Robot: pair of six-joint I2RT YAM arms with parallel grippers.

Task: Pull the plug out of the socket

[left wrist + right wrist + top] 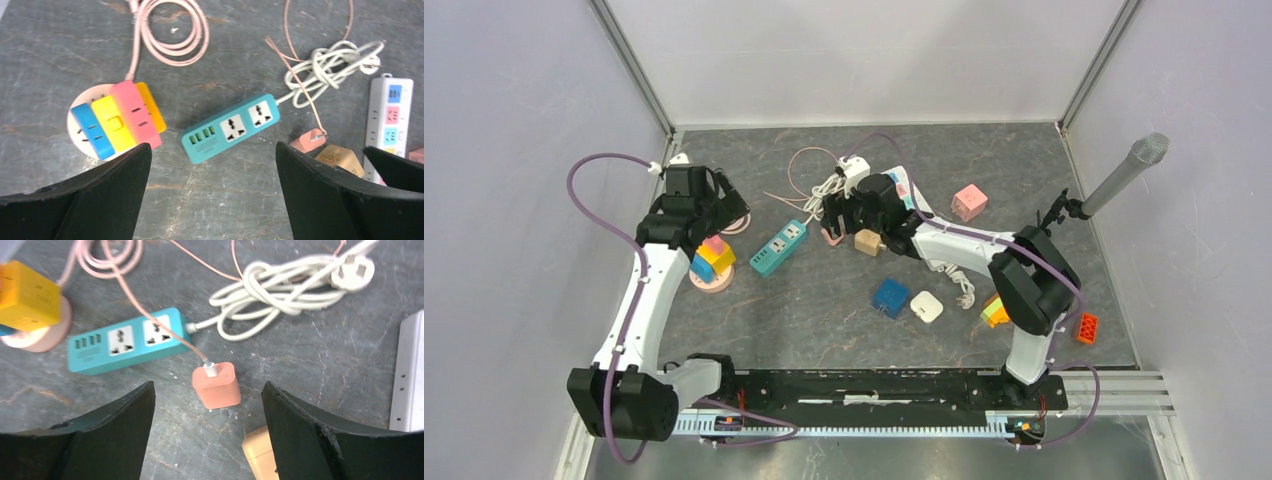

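Closest to you in the right wrist view is the right gripper (207, 387). It is spread wide, with its dark halves filling the lower left and lower right of the frame, and it pinches nothing. Between them, a little below centre, the salmon plug (216, 385) lies loose on the desk (325, 365), touching neither side. It is out of the teal power strip (127, 340) and rests just beside the strip's right end, lower and to the right of it. You can follow its thin pink cord (150, 305) from the top of the plug, up across the strip's right outlet, towards the upper left. Both of the strip's outlets are bare. A beige adapter (257, 455) peeks in at the bottom edge just below the plug, and a bundled white cable (280, 290) sits at upper centre.

In the left wrist view, the left gripper (212, 150) is also fully spread and holds nothing. It points towards the teal strip near centre frame. You see the plug at right of centre, a round multi-coloured socket block (115, 122) at left, and a white power strip (392, 120) along the right edge.
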